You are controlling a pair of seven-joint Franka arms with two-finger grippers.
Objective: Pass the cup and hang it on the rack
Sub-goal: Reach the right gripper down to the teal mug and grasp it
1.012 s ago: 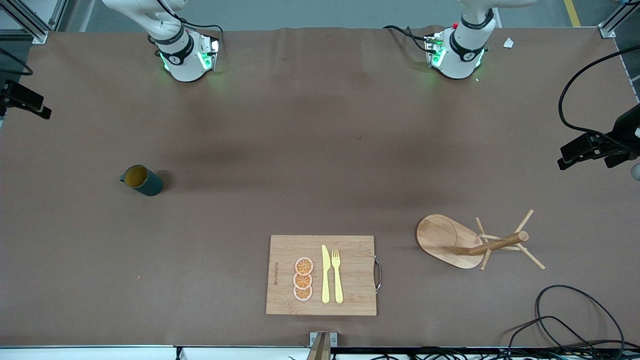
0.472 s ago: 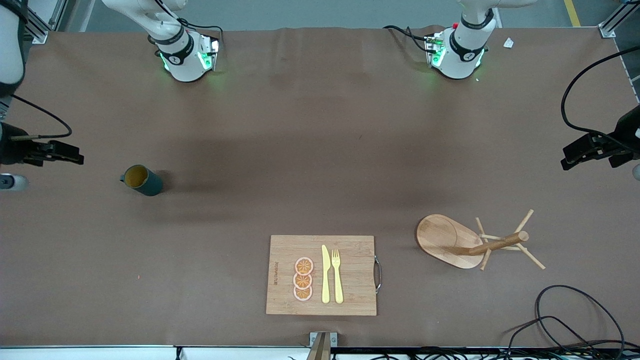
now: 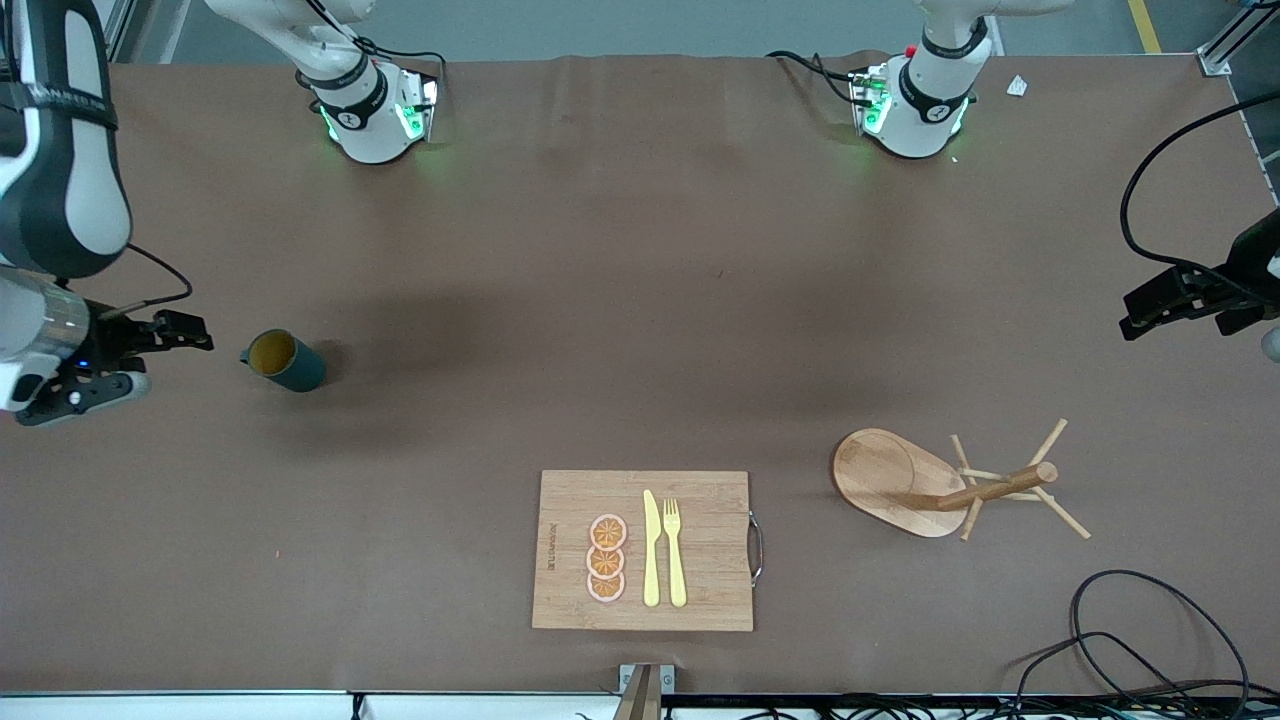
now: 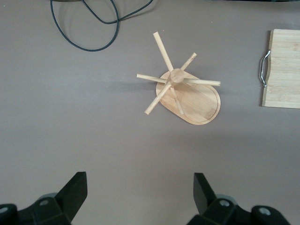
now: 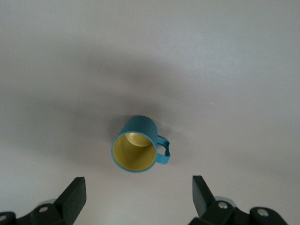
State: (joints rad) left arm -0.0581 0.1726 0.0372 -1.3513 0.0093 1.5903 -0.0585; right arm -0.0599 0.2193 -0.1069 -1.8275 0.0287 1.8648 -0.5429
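Cup (image 3: 284, 361) upright on surface (image 3: 600, 300) at right arm's end, untouched. Right gripper (image 5: 136, 199) open, hovering beside it: centre over the body, keep handle clear. Left gripper (image 4: 138, 197) open, waiting above rack (image 3: 945, 482).

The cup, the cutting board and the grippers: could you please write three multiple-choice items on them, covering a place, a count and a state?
1. Where does the cup stand?
A. on the table toward the right arm's end
B. on the rack
C. on the cutting board

2. How many orange slices lie on the cutting board?
A. one
B. three
C. five

3. What state are the right gripper and left gripper in?
A. both open, holding nothing
B. right shut on the cup
C. left shut on a peg

Answers: 1 A, it sits upright on the bare table near the right gripper; 2 B, three lie in a row beside the knife; 3 A, both wrist views show spread fingers with nothing between them.
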